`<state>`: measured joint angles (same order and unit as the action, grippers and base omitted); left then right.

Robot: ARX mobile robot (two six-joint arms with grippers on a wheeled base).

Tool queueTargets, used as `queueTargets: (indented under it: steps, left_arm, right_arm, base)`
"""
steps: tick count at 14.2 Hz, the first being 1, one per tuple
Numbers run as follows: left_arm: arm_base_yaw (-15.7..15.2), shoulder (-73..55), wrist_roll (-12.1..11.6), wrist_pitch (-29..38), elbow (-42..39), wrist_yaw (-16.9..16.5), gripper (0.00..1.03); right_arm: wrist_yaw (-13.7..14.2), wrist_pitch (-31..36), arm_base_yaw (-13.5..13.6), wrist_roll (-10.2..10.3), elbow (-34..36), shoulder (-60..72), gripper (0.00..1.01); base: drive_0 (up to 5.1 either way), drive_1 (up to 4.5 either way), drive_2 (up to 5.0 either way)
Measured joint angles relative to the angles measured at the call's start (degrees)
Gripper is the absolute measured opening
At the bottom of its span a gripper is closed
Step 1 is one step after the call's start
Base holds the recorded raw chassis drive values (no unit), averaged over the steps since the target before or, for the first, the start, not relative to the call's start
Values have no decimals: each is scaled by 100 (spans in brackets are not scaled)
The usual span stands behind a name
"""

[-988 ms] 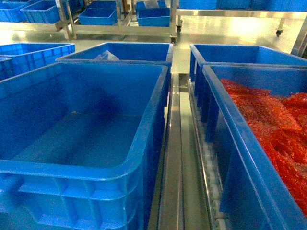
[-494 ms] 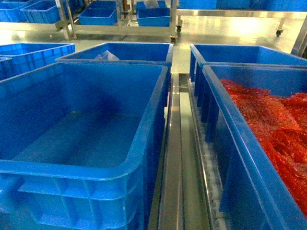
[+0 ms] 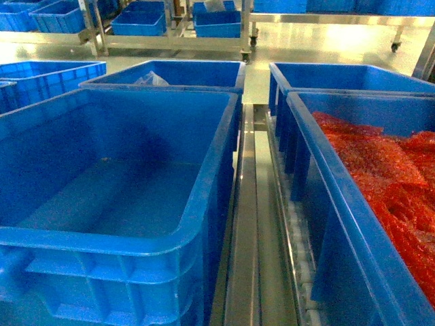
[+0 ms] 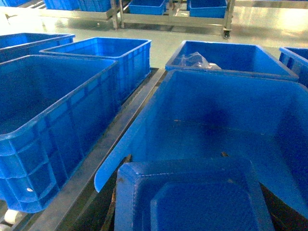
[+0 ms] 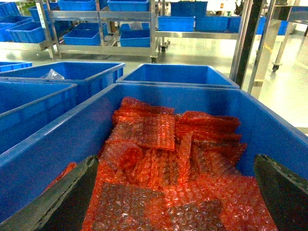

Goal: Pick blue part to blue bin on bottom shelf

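Dark blue and blocky, the blue part point(image 4: 188, 204) fills the lower centre of the left wrist frame, with a raised rim around a sunken middle. It sits in the left gripper point(image 4: 197, 195); a dark finger point(image 4: 285, 211) shows tight against its right edge and a second dark edge against its left, so the claw is closed on the part. The part hangs in front of the blue bin point(image 4: 144, 120), not yet above the bin's interior and not touching its floor. The head view shows neither the part nor either claw.

In the head view the blue bin point(image 3: 204, 224) takes up the left and centre of the frame, open-topped, with a thick rolled rim and ribbed front wall. Just to its right run the stainless rails of the bottom shelf point(image 3: 248, 238) – a narrow steel channel with small white rollers at the lower right.

Beyond the rails, at the right of the frame, stands a second blue crate point(image 3: 319, 204) filled with red bubble wrap point(image 3: 387, 170). The right gripper point(image 5: 173, 202) hangs over that wrap, its two dark fingers point(image 5: 62, 202) spread wide at the lower corners of the right wrist frame, holding nothing.

Behind the blue bin, at upper centre, another crate holds a clear plastic bag point(image 3: 151, 79). Steel racks point(image 3: 170, 41) carrying further blue crates line the top of the frame.
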<state>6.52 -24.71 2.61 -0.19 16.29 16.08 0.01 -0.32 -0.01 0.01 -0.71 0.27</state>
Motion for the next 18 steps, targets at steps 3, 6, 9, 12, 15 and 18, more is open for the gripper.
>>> queueTargets:
  steps: [3,6,9,12,15,18]
  left_arm:
    - [0,0,0,2,0,0,43]
    - [0,0,0,0,0,0,43]
    - [0,0,0,0,0,0,43]
    - [107,-79,-138,382,-79,306,43]
    - [931,-2446,-634,2791,295,1113,43]
    - [1064,-4645,-192,3412,1298,951,43]
  right_arm:
    - [0,0,0,0,0,0,98]
    - [0,0,0,0,0,0,98]
    - [0,0,0,0,0,0,98]
    - [0,0,0,0,0,0,98]
    - [-2,2,0,0,0,0,98]
    - [-2,2,0,0,0,0,98]
  base:
    - [0,0,0]
    - [0,0,0]
    - [0,0,0]
    - [0,0,0]
    - [0,0,0]
    - [0,0,0]
